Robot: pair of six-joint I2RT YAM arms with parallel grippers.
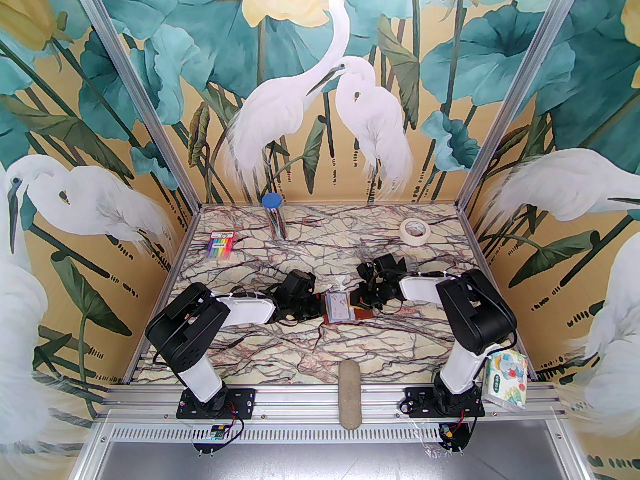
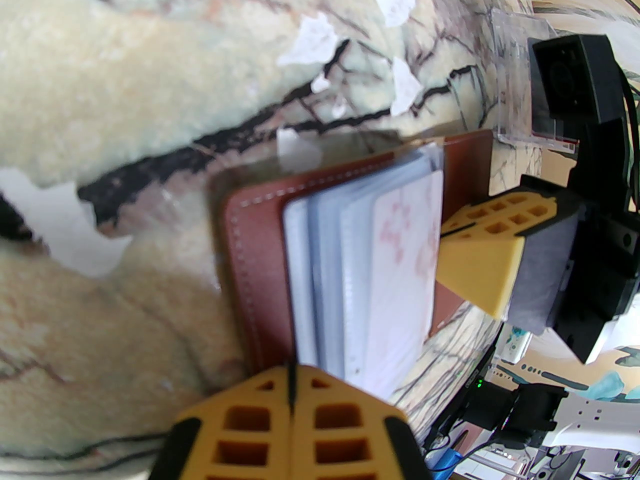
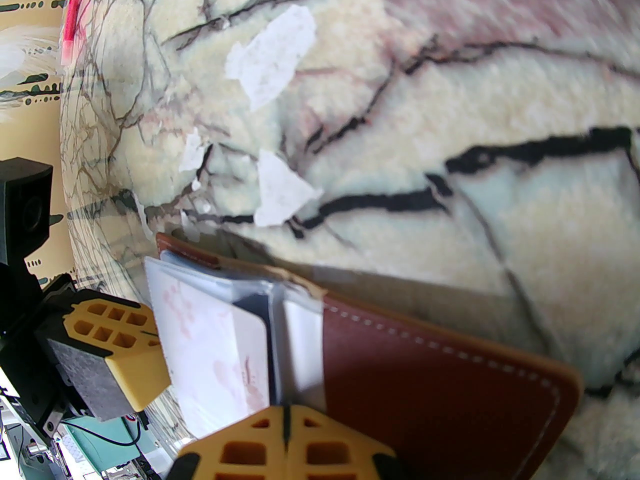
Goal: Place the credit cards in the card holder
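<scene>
Pressed together, the jaws of the left gripper (image 2: 292, 370) meet the near edge of the one holder (image 2: 252, 268), right where brown leather gives way to clear sleeves (image 2: 325, 268); whether a thin leaf is nipped between them cannot be told. Straight ahead of those tips the holder lies open on the table (image 2: 100, 118), and at least four sleeves fan up from its spine. One pale card (image 2: 405, 268) with pink marks sits in the sleeve farthest to the right of the left tips. Across the holder, the right gripper (image 3: 286, 415) is likewise closed tight, its tips against the sleeves' edge beside the pale card; a pinch cannot be confirmed there either. Just ahead of the right tips a dark strip shows behind the pale card; whether it is a second card cannot be told. From above, the holder lies between the two grippers, both touching it. Well beyond both grippers lie one pen pack (image 1: 220, 245), one blue-lidded tube (image 1: 275, 218) and one tape roll (image 1: 415, 230); behind the right gripper, by its arm's base, stands one tissue pack (image 1: 506, 379), and between the two bases rests one grey pad (image 1: 350, 393).
</scene>
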